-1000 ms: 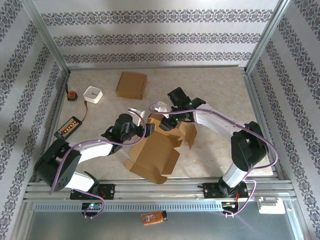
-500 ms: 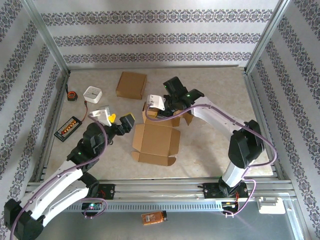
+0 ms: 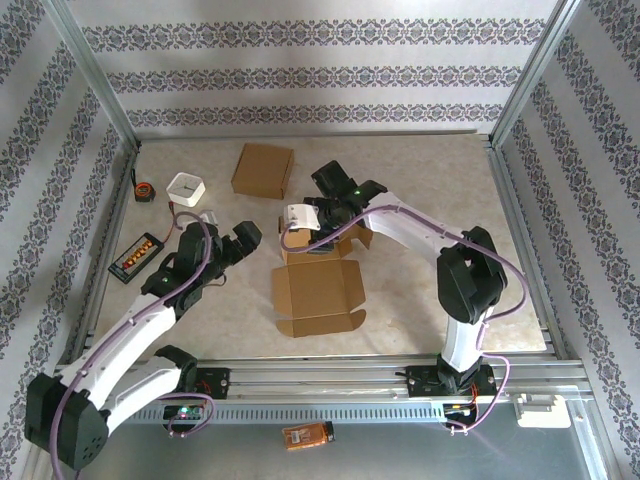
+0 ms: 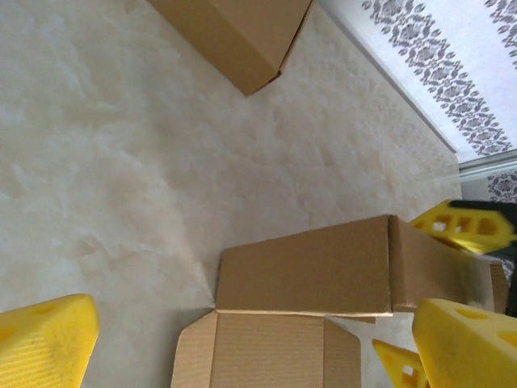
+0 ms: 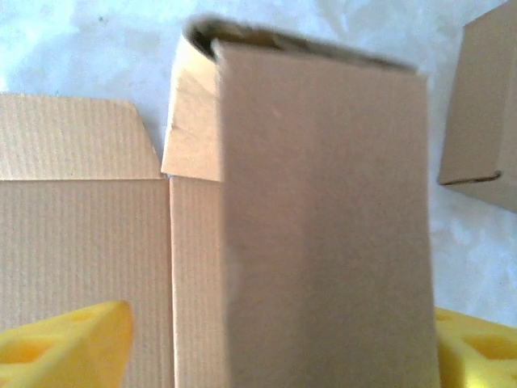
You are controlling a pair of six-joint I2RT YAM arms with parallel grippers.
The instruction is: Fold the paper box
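The paper box (image 3: 316, 290) lies near the middle of the tabletop, partly folded. Its wide flat panels are spread open toward the near edge, and one section at its far side stands up as a raised wall (image 5: 323, 226).

The left gripper (image 4: 254, 319) hangs over the tabletop just to the left of the box. Its yellow fingers (image 4: 44, 343) are spread wide and nothing is between them.

The right gripper (image 5: 283, 323) reaches in from the right side of the box. Its jaws are apart and stand astride the raised wall: one finger (image 5: 477, 352) is right beside the wall's edge, and the other is well clear of it over the flat panel. Whether either finger touches the cardboard cannot be told.

A closed cardboard box (image 3: 263, 170) sits near the far edge. Toward the far left corner are a white square object (image 3: 186, 189) and a tape measure (image 3: 144, 190). A black tray (image 3: 137, 256) lies along the left edge.
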